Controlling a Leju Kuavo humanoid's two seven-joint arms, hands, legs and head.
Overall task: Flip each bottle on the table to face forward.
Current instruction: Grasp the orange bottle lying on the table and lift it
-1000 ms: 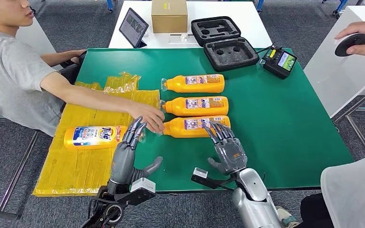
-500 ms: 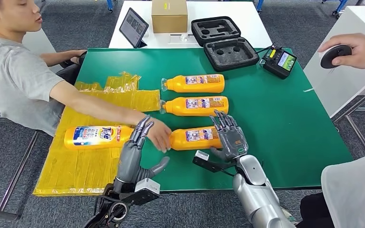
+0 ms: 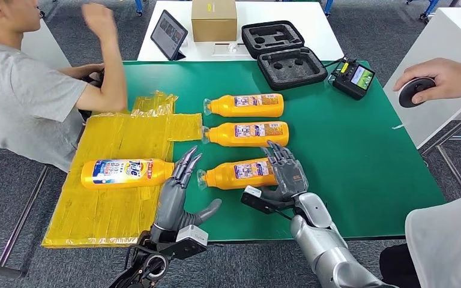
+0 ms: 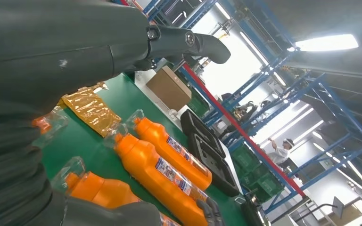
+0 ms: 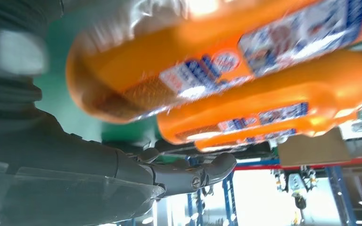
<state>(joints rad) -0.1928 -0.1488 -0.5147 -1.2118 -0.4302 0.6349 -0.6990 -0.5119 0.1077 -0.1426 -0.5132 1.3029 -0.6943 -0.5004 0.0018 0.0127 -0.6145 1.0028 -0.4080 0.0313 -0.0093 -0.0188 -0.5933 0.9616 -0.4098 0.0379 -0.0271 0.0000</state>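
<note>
Orange bottle point(image 3: 240, 173): right hand point(image 3: 288, 174) fingers spread, touching base.

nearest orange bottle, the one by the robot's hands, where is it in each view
Head view: nearest orange bottle lies on its side, lower centre, on the green table, between both hands.
Left wrist view: at the bottom edge, cap wrapped in clear plastic.
Right wrist view: large and blurred across the top.
Shared landmark: the next orange bottle lying alongside.
</note>
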